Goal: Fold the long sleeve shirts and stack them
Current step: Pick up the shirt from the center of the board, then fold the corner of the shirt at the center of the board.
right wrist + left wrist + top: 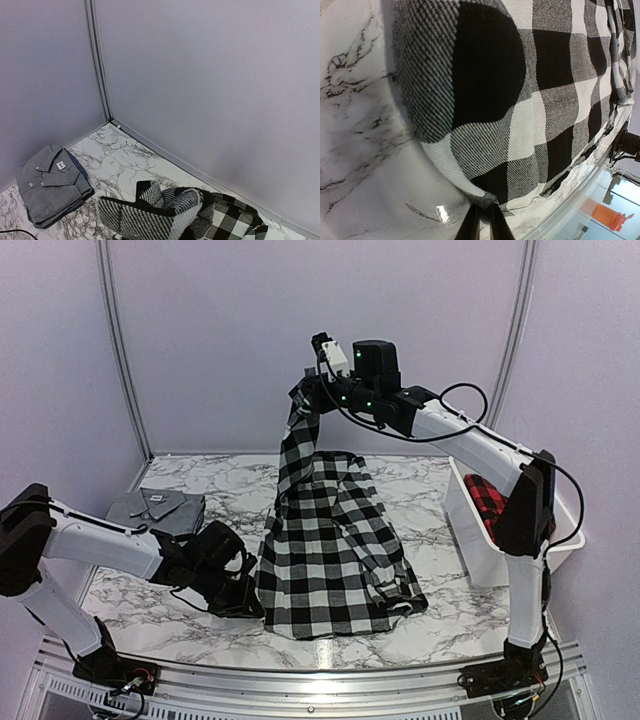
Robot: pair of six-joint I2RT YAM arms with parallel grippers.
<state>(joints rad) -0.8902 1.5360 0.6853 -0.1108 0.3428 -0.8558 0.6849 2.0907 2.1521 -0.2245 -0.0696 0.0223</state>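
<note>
We've got the right tool (303,398) up high, clamped on the black-and-white checked shirt (335,550). The cloth hangs from it and spreads onto the counter (450,615). The left tool (482,209) is low at the shirt's near-left edge, fingers pinched together on the hem. The grey shirt (158,508) sits folded at the counter's far-left corner. The red-and-black shirt (488,500) lies in the white bin (466,532) on the right.

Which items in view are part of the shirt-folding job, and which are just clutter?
Job:
black-and-white checked shirt, lifted
grey shirt, folded
red-and-black checked shirt

Lying about:
white bin holding the red one
orange object, background
</note>
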